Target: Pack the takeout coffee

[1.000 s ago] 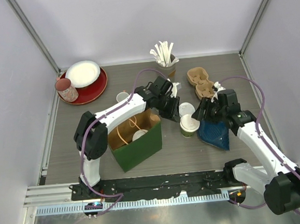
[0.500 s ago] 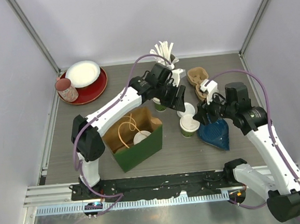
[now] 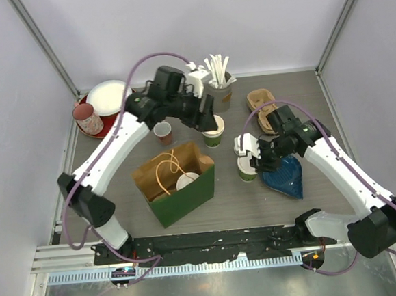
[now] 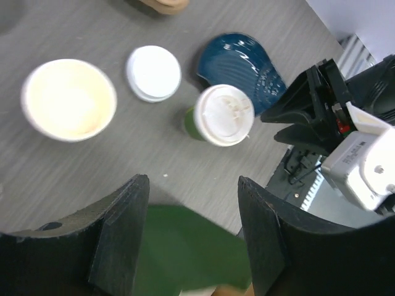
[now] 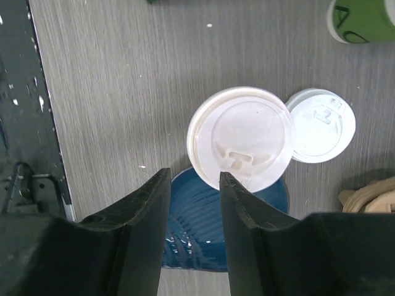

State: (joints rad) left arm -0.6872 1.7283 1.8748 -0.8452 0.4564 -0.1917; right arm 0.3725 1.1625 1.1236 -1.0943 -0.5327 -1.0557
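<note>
A lidded green cup (image 3: pixel 246 169) of takeout coffee stands right of the green paper bag (image 3: pixel 188 197). My right gripper (image 3: pixel 257 160) hovers just right of it. In the right wrist view that gripper (image 5: pixel 192 182) is open, and mostly the blue dish (image 5: pixel 203 228) shows between the fingers. The cup's lid (image 5: pixel 241 137) lies just past the tips. An open green cup (image 3: pixel 214 130) stands further back, with a loose white lid (image 3: pixel 241 143) beside it. My left gripper (image 3: pixel 206 114) is raised above that cup, open and empty (image 4: pixel 194 185). Another cup (image 3: pixel 185 181) sits inside the bag.
A small red-and-white cup (image 3: pixel 162 131) stands behind the bag. A pink tumbler (image 3: pixel 86 118) and a white plate rest on a red plate (image 3: pixel 128 118) at the back left. A holder of stirrers (image 3: pixel 218 78) and a cardboard cup carrier (image 3: pixel 262 105) are at the back.
My left gripper opened, rose and drew back to the left, leaving the open green cup standing. My right gripper swung left over the blue dish toward the lidded cup, its jaws narrowing.
</note>
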